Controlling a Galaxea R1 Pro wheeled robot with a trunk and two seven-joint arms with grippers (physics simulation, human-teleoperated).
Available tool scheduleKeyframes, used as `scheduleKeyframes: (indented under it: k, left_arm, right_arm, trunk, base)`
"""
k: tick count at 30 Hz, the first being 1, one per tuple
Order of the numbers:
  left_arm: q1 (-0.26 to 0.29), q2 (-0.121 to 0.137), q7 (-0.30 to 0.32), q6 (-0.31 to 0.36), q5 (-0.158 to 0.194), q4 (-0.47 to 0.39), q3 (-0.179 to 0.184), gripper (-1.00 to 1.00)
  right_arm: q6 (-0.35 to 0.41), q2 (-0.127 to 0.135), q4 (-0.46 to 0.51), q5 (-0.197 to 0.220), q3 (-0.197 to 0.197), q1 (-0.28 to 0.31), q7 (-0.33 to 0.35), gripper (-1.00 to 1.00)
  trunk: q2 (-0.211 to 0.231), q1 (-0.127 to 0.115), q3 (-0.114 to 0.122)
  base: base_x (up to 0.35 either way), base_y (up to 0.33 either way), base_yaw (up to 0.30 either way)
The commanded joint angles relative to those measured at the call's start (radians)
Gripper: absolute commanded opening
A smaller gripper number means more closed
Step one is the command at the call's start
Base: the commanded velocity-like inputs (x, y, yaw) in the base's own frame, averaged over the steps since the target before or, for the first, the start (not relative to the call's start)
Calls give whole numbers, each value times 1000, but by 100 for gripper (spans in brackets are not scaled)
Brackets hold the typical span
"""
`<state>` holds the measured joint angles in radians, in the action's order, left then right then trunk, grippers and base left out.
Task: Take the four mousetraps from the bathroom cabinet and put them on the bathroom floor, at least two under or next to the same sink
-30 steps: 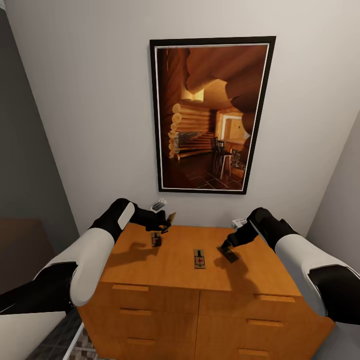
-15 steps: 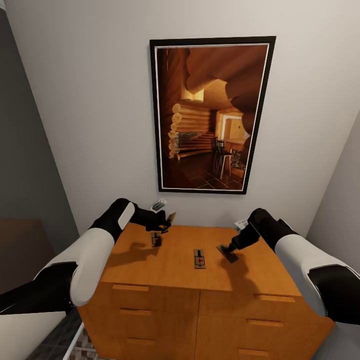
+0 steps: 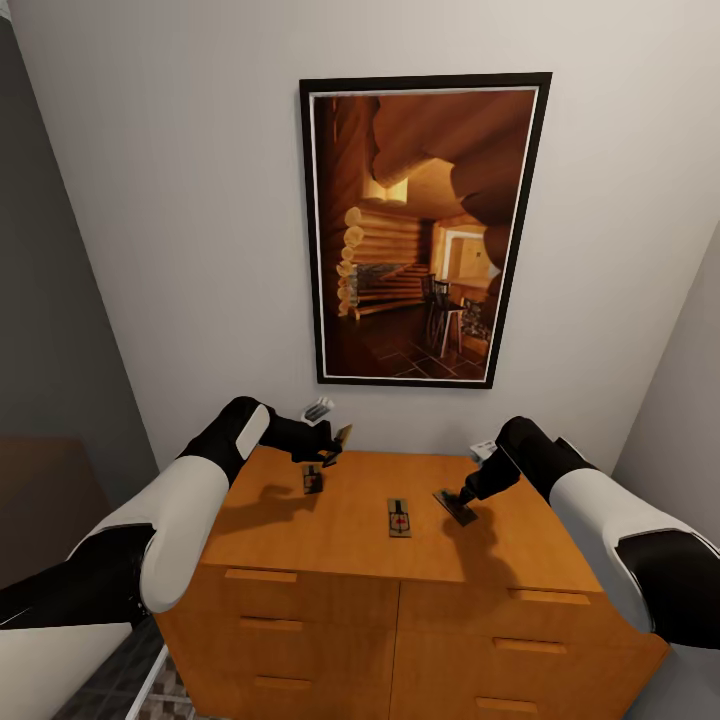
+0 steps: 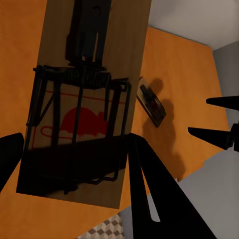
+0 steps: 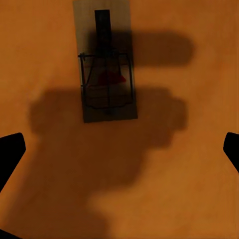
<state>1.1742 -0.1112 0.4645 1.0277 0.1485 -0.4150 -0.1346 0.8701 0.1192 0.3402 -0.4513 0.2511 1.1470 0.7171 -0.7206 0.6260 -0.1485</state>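
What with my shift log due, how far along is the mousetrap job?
Done: none floored yet. In hand: the left end effector clamps one mousetrap; the open right end effector hovers over a second mousetrap. Left: the third mousetrap and fourth mousetrap lie on the cabinet top; all four need placing on the floor.

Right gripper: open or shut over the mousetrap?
Open. In the right wrist view the dark fingertips sit far apart with bare cabinet top between them; the mousetrap lies flat ahead, ungrasped.
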Motion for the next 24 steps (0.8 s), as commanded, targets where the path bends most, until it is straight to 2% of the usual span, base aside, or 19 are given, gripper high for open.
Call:
scheduleKeyframes:
  k: [1,16,24]
  left_arm:
    - [1,-1,-1,6,-1,-1,-5,-100]
    - [1,-1,-1,6,-1,-1,-5,-100]
    - [1,-1,-1,6,-1,-1,-5,-100]
  right_arm:
    - [1,0,2,-10,2,1,10,100]
    - [1,0,3,-10,2,2,7,100]
    - [1,0,3,-10,1,2,7,100]
  trunk:
    - [-1,0,-2]
    - [-1,0,-2]
    - [-57,31,-27]
  base:
    - [0,0,0]
    - [0,0,0]
    - [0,0,0]
